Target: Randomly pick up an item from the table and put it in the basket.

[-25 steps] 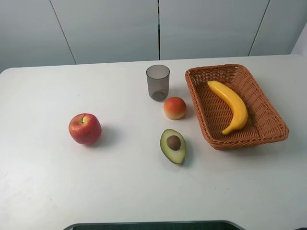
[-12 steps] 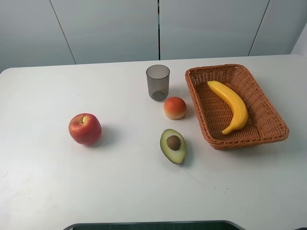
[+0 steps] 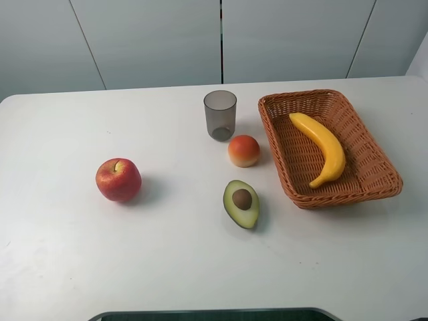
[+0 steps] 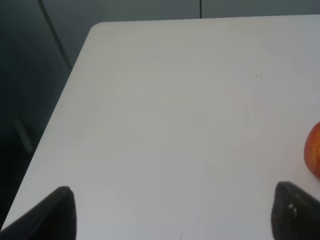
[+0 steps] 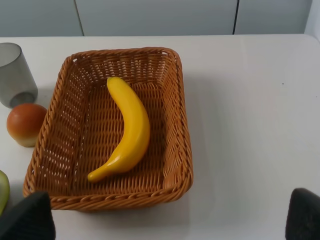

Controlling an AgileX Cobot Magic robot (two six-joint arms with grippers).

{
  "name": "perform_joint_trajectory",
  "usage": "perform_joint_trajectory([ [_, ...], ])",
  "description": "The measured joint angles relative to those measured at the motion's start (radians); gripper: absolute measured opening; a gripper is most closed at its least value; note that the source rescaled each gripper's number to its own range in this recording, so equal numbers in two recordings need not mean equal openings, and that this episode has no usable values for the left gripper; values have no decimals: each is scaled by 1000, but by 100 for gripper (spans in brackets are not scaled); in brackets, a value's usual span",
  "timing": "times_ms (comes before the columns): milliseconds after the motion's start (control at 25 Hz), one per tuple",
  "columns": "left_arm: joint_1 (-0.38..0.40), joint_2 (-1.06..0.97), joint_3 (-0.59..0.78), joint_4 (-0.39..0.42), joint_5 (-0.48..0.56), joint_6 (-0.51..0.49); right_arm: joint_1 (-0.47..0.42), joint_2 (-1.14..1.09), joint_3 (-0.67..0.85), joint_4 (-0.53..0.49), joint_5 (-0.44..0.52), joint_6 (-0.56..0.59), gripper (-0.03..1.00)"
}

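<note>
On white table [image 3: 60, 254], grey wall panels [image 3: 154, 40]

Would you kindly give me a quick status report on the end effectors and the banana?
Both end effectors open, empty, clear of objects. Banana lying inside basket. Apple, avocado half, cup on table; nothing obstructing.

Counted: one banana [image 3: 322, 146], one basket [image 3: 378, 168], one apple [image 3: 118, 179], one avocado half [image 3: 241, 203], one cup [image 3: 220, 115], one peach [image 3: 243, 150].

Bare table [image 3: 60, 254] along near edge, cup [image 3: 220, 115], peach [image 3: 243, 150], avocado [image 3: 241, 203] clustered beside basket [image 3: 281, 167], apple [image 3: 118, 179] alone left
</note>
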Motion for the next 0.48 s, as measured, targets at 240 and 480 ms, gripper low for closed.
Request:
perform_joint_trajectory([
  [240,0,0,0,0,0,0,0,0,0,5,0,-4,100],
  [480,0,0,0,0,0,4,0,0,0,5,0,-5,100],
])
